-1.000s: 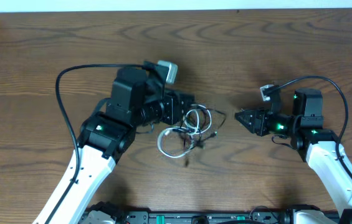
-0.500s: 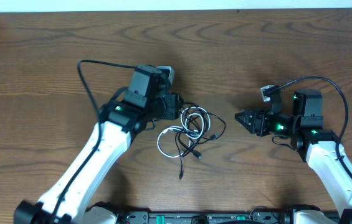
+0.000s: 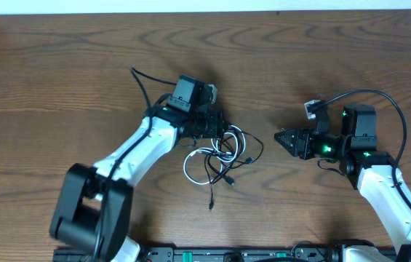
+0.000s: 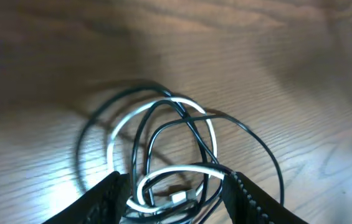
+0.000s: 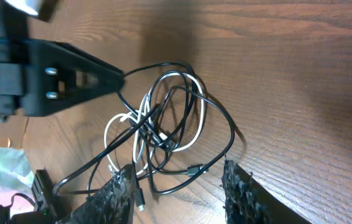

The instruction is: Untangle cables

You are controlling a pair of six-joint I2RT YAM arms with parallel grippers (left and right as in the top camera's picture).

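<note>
The left gripper (image 4: 176,194) sits low over the tangle with its fingers (image 4: 108,194) spread apart and clamped on nothing. Loops of both cords lie on the wood in the gap between the fingers. The white cable (image 3: 185,167) and the black cable (image 5: 232,135) are knotted into one loose bundle near the middle of the wooden table (image 3: 60,65), a little to the left of centre. The white cable forms rounded loops. The black one crosses over and under them several times and swings out in a wider arc on the side facing the right arm. One black strand trails out of the bundle toward the near edge of the table and ends in a small plug (image 3: 211,206) lying flat. In the right wrist view, the left gripper's dark tip is at the far edge of the bundle, at the outer black loop. The right gripper (image 5: 179,190) is well apart from the cords, pointing at them across bare wood. Its fingers are parted too, with nothing held between them.
</note>
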